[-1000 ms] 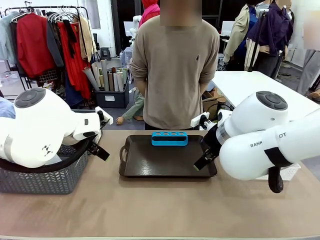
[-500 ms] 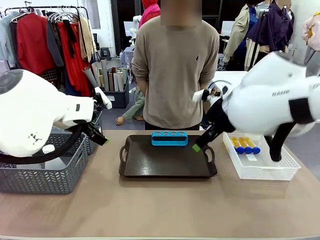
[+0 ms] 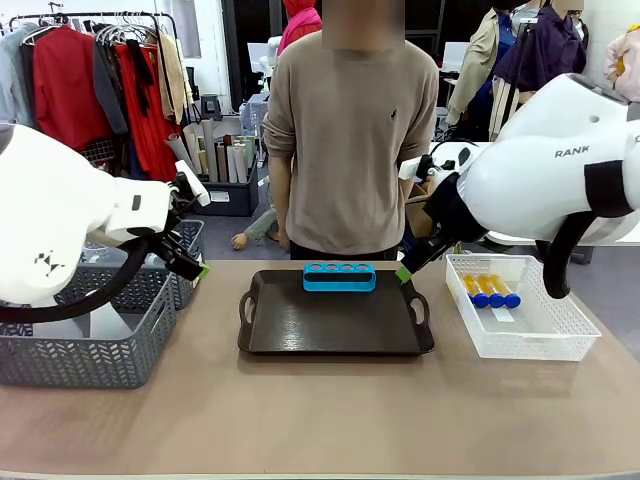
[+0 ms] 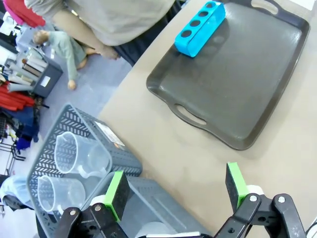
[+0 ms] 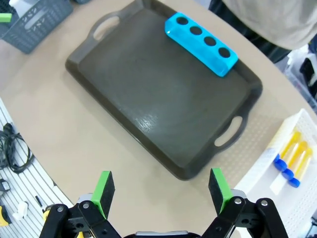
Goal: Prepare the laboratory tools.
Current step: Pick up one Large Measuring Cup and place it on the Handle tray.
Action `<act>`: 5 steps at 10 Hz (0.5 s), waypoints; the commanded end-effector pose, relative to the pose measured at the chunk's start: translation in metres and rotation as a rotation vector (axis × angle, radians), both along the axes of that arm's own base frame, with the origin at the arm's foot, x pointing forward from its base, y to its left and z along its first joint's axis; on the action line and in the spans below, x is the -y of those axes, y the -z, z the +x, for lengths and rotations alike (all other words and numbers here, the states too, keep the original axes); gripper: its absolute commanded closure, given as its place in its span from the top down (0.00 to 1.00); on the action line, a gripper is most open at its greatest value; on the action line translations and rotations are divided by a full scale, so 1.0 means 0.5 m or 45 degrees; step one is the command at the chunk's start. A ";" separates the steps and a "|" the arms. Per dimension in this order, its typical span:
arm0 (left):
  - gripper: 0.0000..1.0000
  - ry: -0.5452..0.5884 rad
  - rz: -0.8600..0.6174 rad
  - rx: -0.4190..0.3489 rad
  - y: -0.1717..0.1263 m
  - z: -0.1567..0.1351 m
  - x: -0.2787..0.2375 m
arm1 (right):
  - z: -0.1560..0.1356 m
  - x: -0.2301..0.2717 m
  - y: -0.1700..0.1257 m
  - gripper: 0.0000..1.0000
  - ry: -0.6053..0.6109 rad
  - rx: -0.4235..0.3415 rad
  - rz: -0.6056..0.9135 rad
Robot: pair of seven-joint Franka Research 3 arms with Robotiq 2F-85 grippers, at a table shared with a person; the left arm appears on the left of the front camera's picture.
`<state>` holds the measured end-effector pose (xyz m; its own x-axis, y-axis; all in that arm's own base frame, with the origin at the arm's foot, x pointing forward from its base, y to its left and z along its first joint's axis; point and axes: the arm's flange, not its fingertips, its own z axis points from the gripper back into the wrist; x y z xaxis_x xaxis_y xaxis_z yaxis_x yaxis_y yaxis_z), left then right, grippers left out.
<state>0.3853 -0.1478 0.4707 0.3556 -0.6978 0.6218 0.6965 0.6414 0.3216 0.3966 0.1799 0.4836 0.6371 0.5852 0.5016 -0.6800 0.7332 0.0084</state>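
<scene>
End effectors, left [image 4: 177, 187] and right [image 5: 161, 190], hang apart and empty; tubes [image 3: 490, 291] lie in white basket [image 3: 522, 351], clear beakers [image 4: 79, 154] in grey basket [image 3: 80, 366], tray [image 3: 335, 325] carries just the rack [image 3: 339, 277], so preparation looks unstarted.

The left arm [image 3: 60, 215] comes in from 9 o'clock, with its wrist bent so the left claw [image 3: 197, 268] points down toward 4 o'clock. The right arm [image 3: 560, 170] comes in from 3 o'clock, and the right claw [image 3: 403, 272] slants down toward 7 o'clock. Both claws hang in the air with jaws spread wide, the green pads [image 4: 117, 194] well apart, gripping nothing.
</scene>
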 end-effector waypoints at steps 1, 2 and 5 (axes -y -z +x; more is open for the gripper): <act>1.00 -0.010 -0.005 0.003 0.004 0.001 0.008 | -0.006 -0.001 0.006 1.00 -0.009 -0.013 0.021; 1.00 -0.010 -0.005 0.003 0.004 0.001 0.008 | -0.006 -0.001 0.006 1.00 -0.009 -0.013 0.021; 1.00 0.006 0.008 -0.008 0.008 -0.001 0.010 | -0.006 -0.001 0.006 1.00 -0.009 -0.013 0.021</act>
<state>0.3851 -0.1526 0.4668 0.3566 -0.7031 0.6152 0.7014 0.6365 0.3209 0.3945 0.1824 0.4813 0.6353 0.5918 0.4961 -0.6834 0.7300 0.0044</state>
